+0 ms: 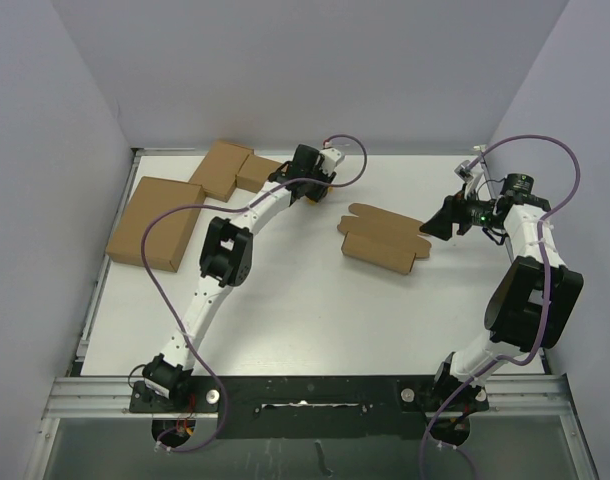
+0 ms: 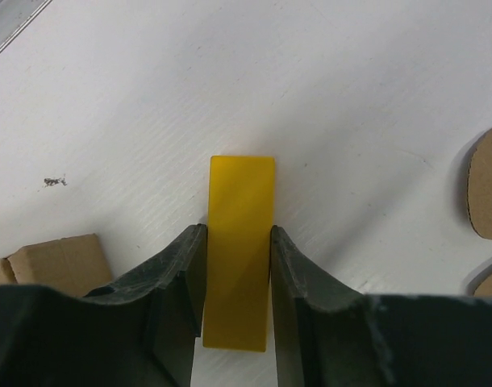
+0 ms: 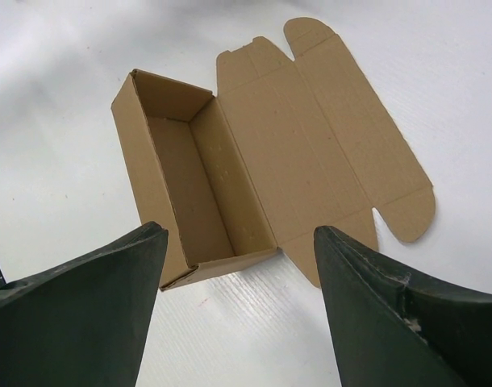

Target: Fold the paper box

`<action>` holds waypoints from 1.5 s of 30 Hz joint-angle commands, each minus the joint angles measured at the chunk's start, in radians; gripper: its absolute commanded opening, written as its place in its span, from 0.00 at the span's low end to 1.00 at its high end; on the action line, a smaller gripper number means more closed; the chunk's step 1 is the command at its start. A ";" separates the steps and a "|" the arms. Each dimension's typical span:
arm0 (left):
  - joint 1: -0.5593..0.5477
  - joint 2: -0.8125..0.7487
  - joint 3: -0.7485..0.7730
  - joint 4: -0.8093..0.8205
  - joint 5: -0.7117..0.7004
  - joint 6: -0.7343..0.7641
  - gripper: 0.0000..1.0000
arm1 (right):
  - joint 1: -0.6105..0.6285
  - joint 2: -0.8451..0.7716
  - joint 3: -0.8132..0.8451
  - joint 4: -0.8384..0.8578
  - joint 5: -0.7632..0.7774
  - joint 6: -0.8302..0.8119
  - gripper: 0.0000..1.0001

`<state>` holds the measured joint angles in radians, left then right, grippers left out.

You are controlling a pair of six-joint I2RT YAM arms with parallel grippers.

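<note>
Top view: the paper box point(image 1: 383, 243) lies just right of the table's point(image 1: 285, 320) centre. I judge it about half done: its tray walls stand, while its lid with the tabs lies flat and is not yet closed. My right gripper point(image 1: 440, 222), at the box's 3 o'clock, gapes empty. My left gripper point(image 2: 236, 234), at its 11 o'clock, pinches a yellow strip point(image 2: 242, 185). No print is legible anywhere.

paper box point(image 1: 383, 248) | brown cardboard | tray erected, lid flap flat open | table point(image 1: 305, 310) centre-right
</note>
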<state>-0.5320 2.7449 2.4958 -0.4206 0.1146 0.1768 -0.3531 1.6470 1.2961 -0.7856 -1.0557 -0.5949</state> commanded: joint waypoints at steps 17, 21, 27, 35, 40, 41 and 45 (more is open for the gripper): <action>-0.024 -0.607 -0.612 0.262 0.103 -0.242 0.04 | 0.154 0.030 0.021 -0.192 0.115 -0.211 0.13; -0.024 -0.701 -0.738 0.339 0.144 -0.312 0.03 | 0.182 0.034 0.017 -0.206 0.152 -0.229 0.10; -0.030 -0.794 -0.845 0.437 0.261 -0.444 0.03 | 0.232 0.015 -0.019 -0.219 0.204 -0.274 0.09; -0.082 -0.788 -0.858 0.510 0.355 -0.557 0.02 | 0.296 -0.007 -0.062 -0.240 0.235 -0.325 0.08; -0.116 -0.761 -0.844 0.513 0.399 -0.585 0.02 | 0.333 -0.037 -0.098 -0.246 0.247 -0.367 0.08; -0.123 -0.757 -0.847 0.515 0.407 -0.589 0.02 | 0.339 -0.039 -0.103 -0.250 0.246 -0.374 0.08; -0.157 -0.740 -0.876 0.516 0.432 -0.601 0.02 | 0.361 -0.039 -0.112 -0.257 0.252 -0.394 0.08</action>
<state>-0.6617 2.0441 1.6253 0.0166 0.4866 -0.3927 -0.0097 1.6550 1.1881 -1.0279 -0.8101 -0.9440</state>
